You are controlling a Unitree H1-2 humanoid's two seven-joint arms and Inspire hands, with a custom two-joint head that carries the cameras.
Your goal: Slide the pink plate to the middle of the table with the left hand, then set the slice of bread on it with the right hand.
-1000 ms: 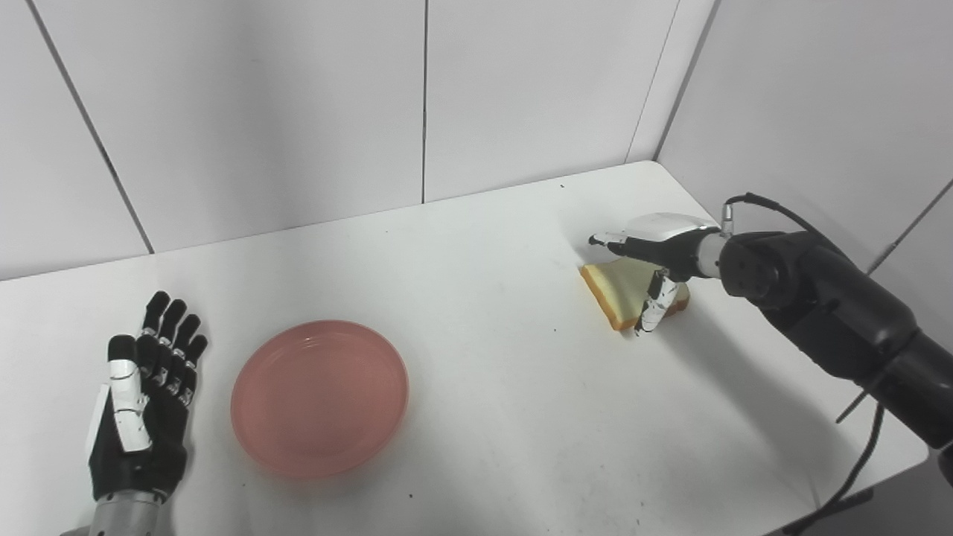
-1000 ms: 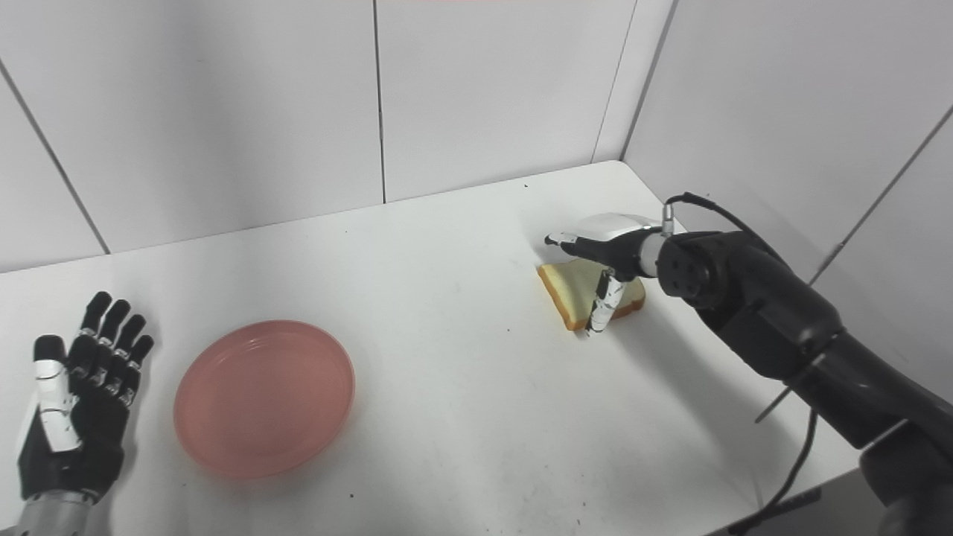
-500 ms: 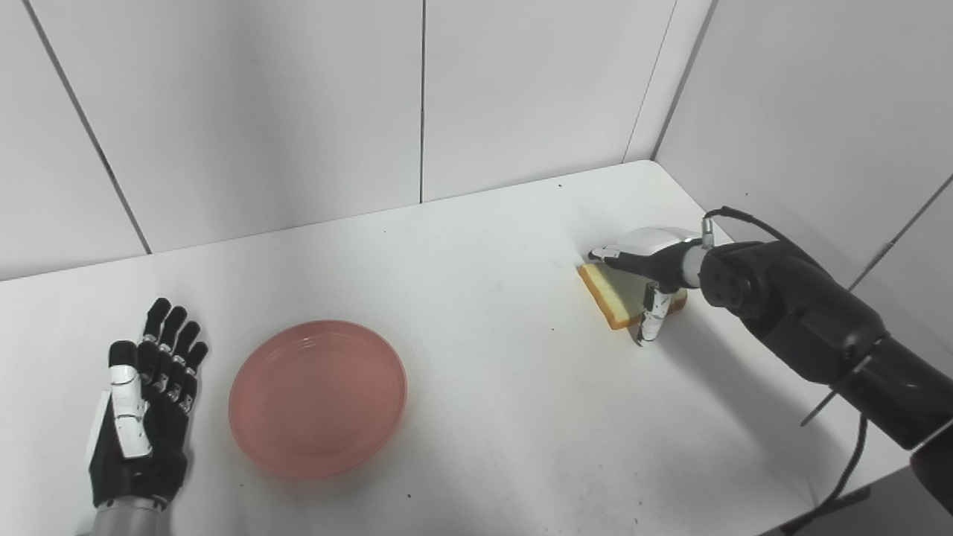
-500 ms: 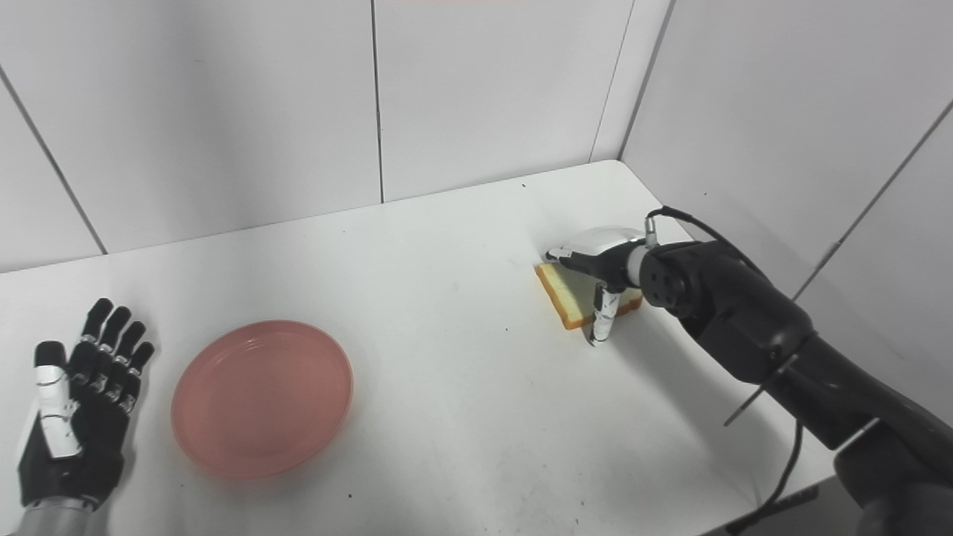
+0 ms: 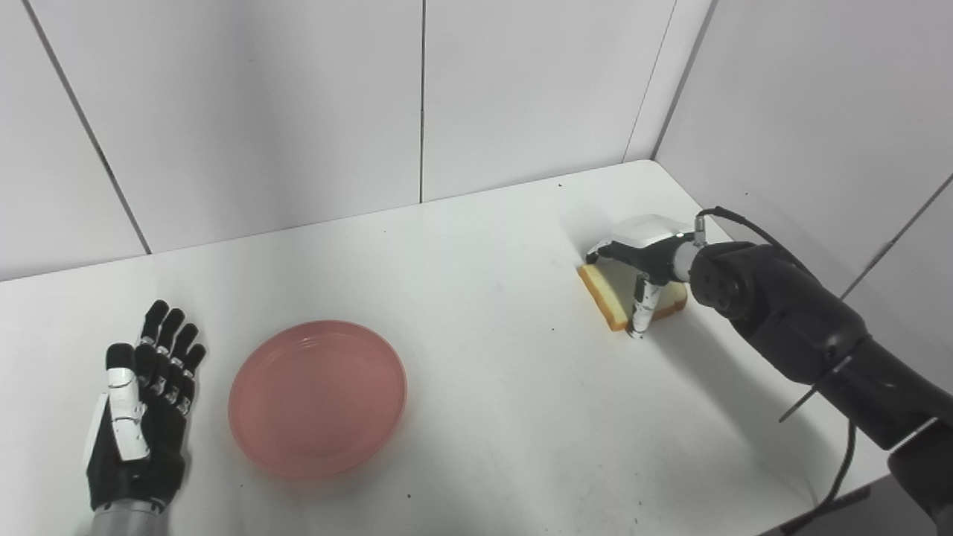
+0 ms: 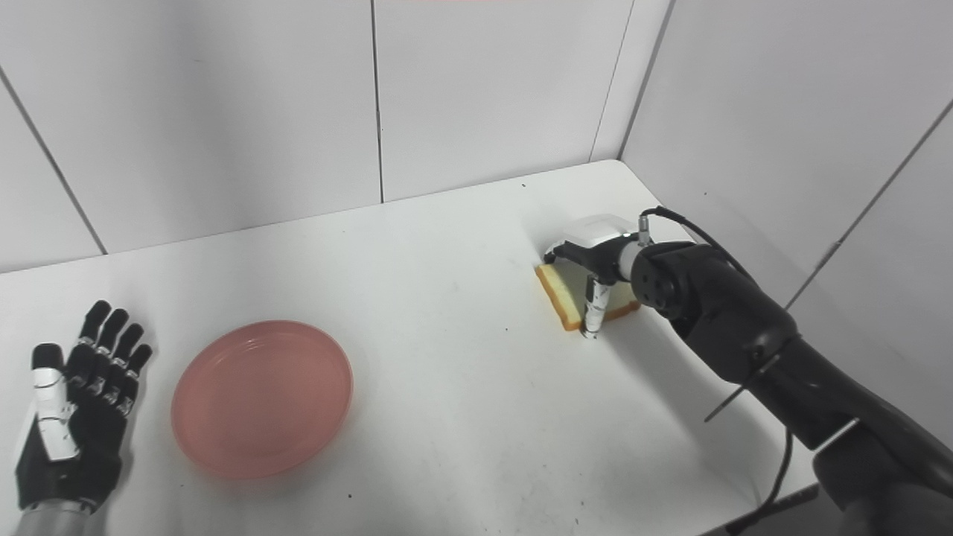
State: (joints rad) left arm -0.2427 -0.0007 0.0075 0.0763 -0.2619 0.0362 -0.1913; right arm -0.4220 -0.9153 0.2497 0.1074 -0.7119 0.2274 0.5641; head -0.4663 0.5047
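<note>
1. The pink plate (image 5: 318, 397) is seen lying flat on the white bench (image 5: 484, 387), in the near left part of it, left of the middle.
2. Nothing is carried on the plate; its shallow inside is bare.
3. The slice of bread (image 5: 612, 298) is found at the far right of the bench, well apart from the plate, with its brown crust edge turned toward the left and the near side.
4. The right hand (image 5: 640, 257) is set over the slice from the right, its white back uppermost.
5. Its fingers (image 5: 598, 250) are curved down over the far edge of the bread, while the thumb (image 5: 642, 307) is pointed down at the near edge, its tip at the bench surface just beside the crust.
6. The slice is thus bracketed between fingers and thumb; whether it is firmly clamped or only touched cannot be told, and the bread appears to lie on the bench.
7. The dark right arm (image 6: 752, 335) is stretched in from the near right corner, with a black cable looped above the wrist.
8. The left hand (image 5: 141, 417) is laid at the near left edge of the bench, just left of the plate and apart from it, palm up.
9. Its fingers are extended close side by side, pointing away, and nothing is held in them.
10. The bench is enclosed by pale panelled walls (image 5: 298, 112) at the far side and the right.
</note>
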